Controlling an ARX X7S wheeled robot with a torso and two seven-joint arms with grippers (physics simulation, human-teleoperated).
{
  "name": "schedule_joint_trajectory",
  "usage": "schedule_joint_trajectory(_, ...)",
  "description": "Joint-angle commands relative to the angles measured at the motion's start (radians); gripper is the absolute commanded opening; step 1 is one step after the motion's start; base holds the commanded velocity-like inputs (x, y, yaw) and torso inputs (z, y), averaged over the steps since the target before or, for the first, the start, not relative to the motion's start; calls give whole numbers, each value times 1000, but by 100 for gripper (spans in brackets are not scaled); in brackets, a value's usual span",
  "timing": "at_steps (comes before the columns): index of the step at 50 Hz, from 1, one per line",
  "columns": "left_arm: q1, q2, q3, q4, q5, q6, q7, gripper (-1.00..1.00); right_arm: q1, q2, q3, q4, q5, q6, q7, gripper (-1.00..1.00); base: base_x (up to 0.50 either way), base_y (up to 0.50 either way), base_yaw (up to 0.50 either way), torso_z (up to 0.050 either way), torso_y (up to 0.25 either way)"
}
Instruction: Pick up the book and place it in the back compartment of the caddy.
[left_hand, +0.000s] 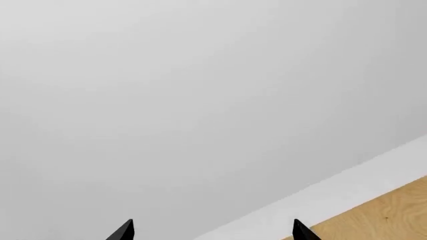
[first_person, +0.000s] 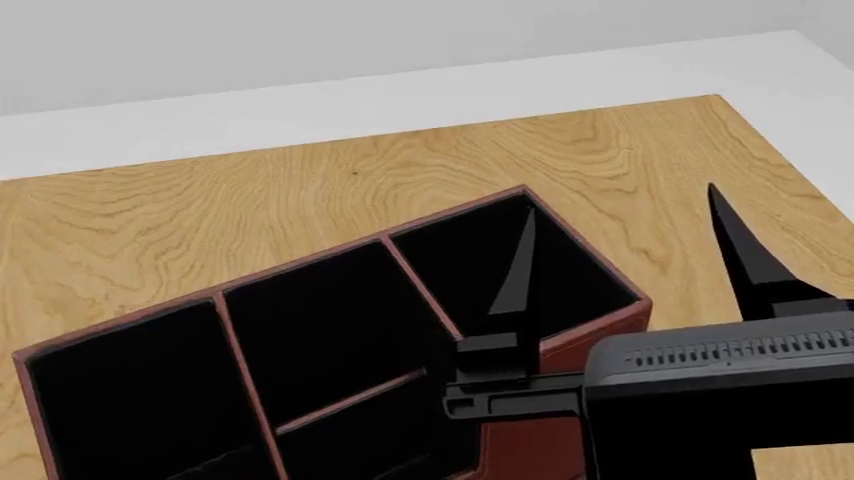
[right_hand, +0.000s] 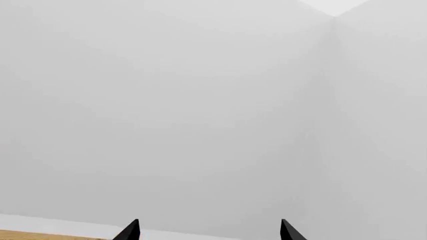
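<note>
The caddy (first_person: 527, 450) is a dark red-brown wooden box with black cells split by thin dividers; it fills the lower left of the head view on the wooden table (first_person: 267, 200). My right gripper (first_person: 621, 200) is open and empty, held over the caddy's right end; one finger is over the rightmost cell, the other beyond the caddy's right wall. In the right wrist view the gripper (right_hand: 209, 222) shows only two spread fingertips against a grey wall. My left gripper (left_hand: 213, 222) is open and empty, facing the wall. The book is out of view.
The table's far edge meets a white floor strip (first_person: 400, 100) and a grey wall. A corner of the table shows in the left wrist view (left_hand: 390, 215). A sliver of the table shows in the right wrist view (right_hand: 20, 235).
</note>
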Motion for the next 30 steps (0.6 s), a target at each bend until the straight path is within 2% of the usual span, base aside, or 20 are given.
schedule_joint_trajectory(1, -81, -107, 43, -123, 23, -10, 126, 100, 1, 3, 0, -3, 2, 3, 6, 100, 0, 0, 0, 0, 0)
schedule_joint_trajectory(6, -101, -143, 57, -149, 32, 23, 192, 100, -2, 4, 3, -4, 5, -2, 8, 100, 0, 0, 0, 0, 0)
schedule_joint_trajectory(10, -103, -191, 125, -174, 93, 78, 268, 100, -4, 6, 7, -16, 7, 5, 11, 100, 0, 0, 0, 0, 0)
schedule_joint_trajectory(21, -51, -253, 256, -280, 248, 150, 325, 100, 0, 9, -5, -14, 4, 8, 19, 100, 0, 0, 0, 0, 0)
schedule_joint_trajectory(30, 21, -298, 309, -312, 301, 202, 356, 100, 1, 12, -7, -13, 5, 10, 24, 100, 0, 0, 0, 0, 0)
